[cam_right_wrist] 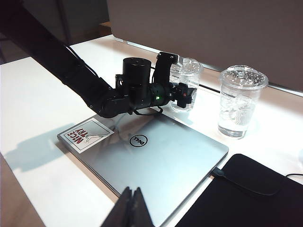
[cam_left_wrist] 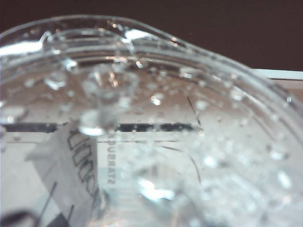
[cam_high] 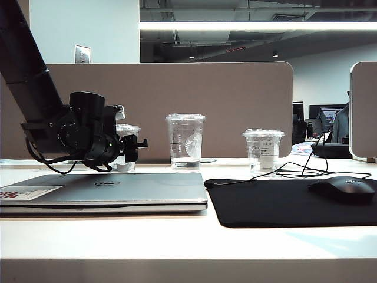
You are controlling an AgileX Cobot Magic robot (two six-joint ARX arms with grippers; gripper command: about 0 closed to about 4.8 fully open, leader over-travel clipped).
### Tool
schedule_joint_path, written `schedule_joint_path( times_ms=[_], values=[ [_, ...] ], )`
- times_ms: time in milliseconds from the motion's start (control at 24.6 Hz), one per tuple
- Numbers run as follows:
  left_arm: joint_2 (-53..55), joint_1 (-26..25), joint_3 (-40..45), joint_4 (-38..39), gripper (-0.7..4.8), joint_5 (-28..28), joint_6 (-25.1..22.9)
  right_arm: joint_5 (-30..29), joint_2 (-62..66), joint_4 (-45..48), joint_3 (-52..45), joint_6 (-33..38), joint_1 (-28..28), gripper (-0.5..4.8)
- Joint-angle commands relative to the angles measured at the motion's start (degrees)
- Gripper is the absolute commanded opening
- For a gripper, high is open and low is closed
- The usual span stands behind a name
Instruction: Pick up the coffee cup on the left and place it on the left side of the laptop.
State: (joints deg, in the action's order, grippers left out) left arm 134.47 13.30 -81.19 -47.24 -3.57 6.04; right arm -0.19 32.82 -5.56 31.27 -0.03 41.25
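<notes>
Two fingers of my left gripper [cam_right_wrist: 185,84] flank the coffee cup [cam_right_wrist: 188,71] behind the laptop [cam_right_wrist: 156,161]; grip unclear. "STARBUCKS" reads mirrored through its wall. Laptop sticker [cam_right_wrist: 85,134] says "NICE TRY". My right gripper [cam_right_wrist: 131,208] hangs clenched, empty.

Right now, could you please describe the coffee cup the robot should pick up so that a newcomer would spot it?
Behind the closed silver laptop, three clear lidded cups stand along the partition. The coffee cup is the leftmost, short one, with the left gripper around it; the right gripper waits shut nearby.
</notes>
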Motion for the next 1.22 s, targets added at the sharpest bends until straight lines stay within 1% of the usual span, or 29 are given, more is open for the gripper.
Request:
schedule_joint_path(
  times_ms=[41,203,325,446,690,730,811,1055,1217],
  values=[
    [-1.0,0.0,-0.1,-0.4,2.37,1.2,-0.1,-0.2,-0.1,0.4,0.4,-0.2,0.0,-0.04],
    [-2.7,0.0,-0.1,-0.1,2.37,1.3,-0.7,-0.2,-0.1,-0.5,0.4,-0.2,0.0,-0.04],
    [-4.7,0.0,-0.1,1.6,2.37,1.4,-2.1,-0.2,-0.1,-0.7,0.4,-0.2,0.0,-0.04],
    [-7.3,0.0,0.0,4.3,2.37,1.4,-4.5,-0.2,-0.1,-0.7,0.4,-0.2,0.0,-0.04],
    [-12.8,0.0,0.0,10.4,2.37,1.7,-4.5,-1.3,-0.1,-0.8,0.4,-0.2,0.0,-0.04],
    [-14.3,0.0,0.0,11.3,2.37,3.2,-4.5,-1.5,-0.1,-0.9,0.4,-0.2,0.0,-0.04],
    [-16.2,0.0,0.1,12.3,2.37,4.1,-3.9,-1.5,-0.1,-0.8,0.4,-0.2,0.0,-0.04],
    [-19.5,0.0,2.0,12.5,2.37,5.1,-3.9,-1.5,-0.1,-0.8,0.4,-0.4,0.0,-0.04],
    [-23.3,-0.1,6.8,12.3,2.37,4.7,-3.9,-1.5,-0.1,-0.8,0.4,-0.7,0.0,-0.04]
  ],
)
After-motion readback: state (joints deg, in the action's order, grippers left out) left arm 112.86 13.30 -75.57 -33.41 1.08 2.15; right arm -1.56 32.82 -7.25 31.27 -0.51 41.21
